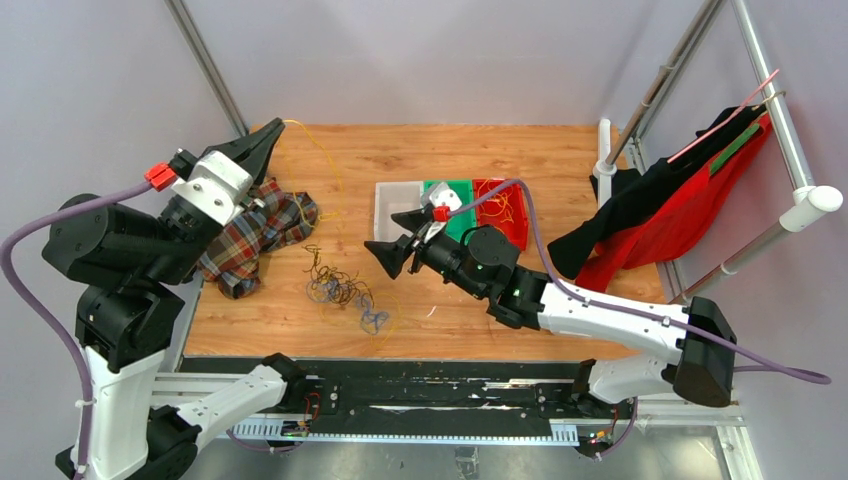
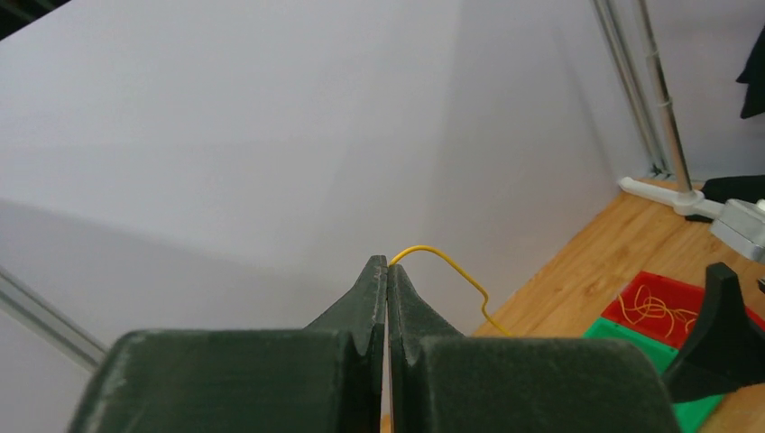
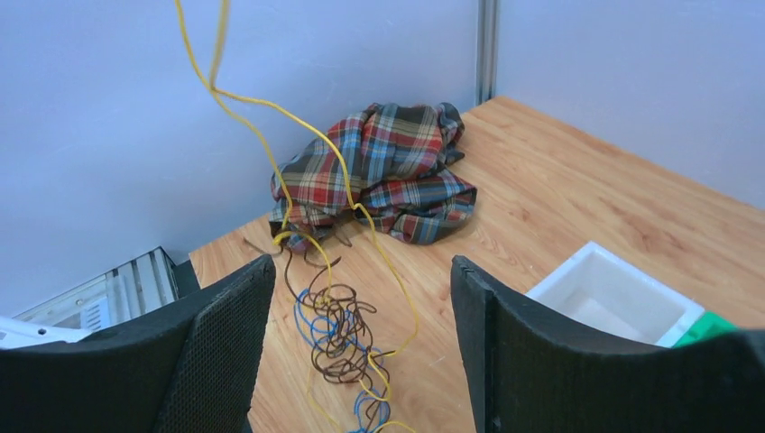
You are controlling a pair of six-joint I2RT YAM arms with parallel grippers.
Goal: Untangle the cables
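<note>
A tangle of thin dark brown, blue and yellow cables (image 1: pixel 343 290) lies on the wooden table, left of centre; it also shows in the right wrist view (image 3: pixel 347 338). My left gripper (image 1: pixel 272 132) is raised at the far left and shut on one yellow cable (image 2: pixel 447 267), which runs from its tips (image 2: pixel 388 262) down into the tangle. My right gripper (image 1: pixel 398 238) is open and empty, hovering to the right of the tangle, its fingers (image 3: pixel 221 343) framing the cables from above.
A crumpled plaid cloth (image 1: pixel 258 232) lies by the left arm. A white bin (image 1: pixel 392 203), a green bin (image 1: pixel 462 218) and a red bin (image 1: pixel 505 212) holding yellow cables stand mid-table. Black and red garments (image 1: pixel 670 205) hang on a rack at right.
</note>
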